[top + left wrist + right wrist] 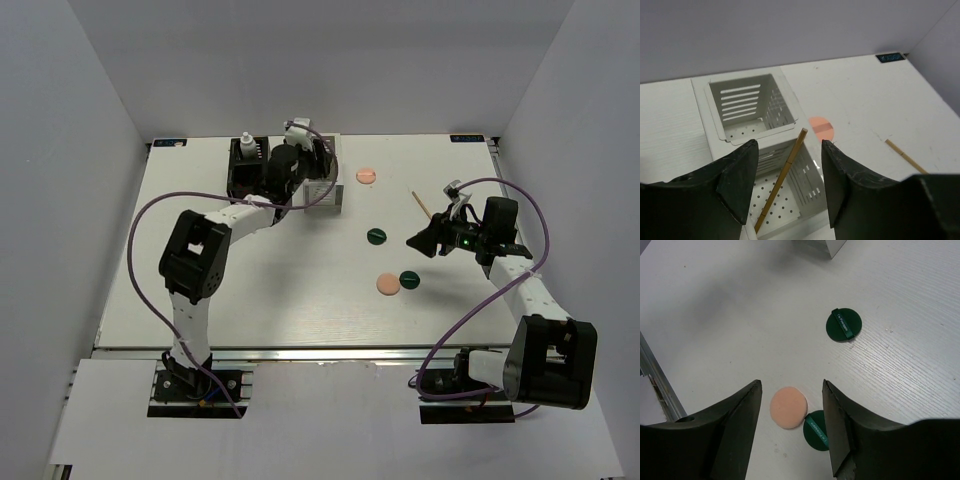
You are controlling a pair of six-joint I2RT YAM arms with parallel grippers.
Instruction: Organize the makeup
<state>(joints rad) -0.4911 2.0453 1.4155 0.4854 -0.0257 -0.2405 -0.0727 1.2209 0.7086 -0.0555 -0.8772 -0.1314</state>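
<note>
Hovering wide-jawed over the white slatted box (740,102), the left gripper (788,147) has one wooden stick (785,175) leaning in its near compartment, yet a second stick (421,203), far peach disc (367,176), lone green disc (375,236) and, under the empty, spread right gripper (791,385), near peach disc (788,407) beside near green disc (816,430) lie loose on the open table (250,290), clear of edges.

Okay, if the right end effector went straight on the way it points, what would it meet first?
Probably the bare table beyond the peach disc, which lies below the line of the open right end effector; a dark-green disc lies right beside it. Depth is unclear.
</note>
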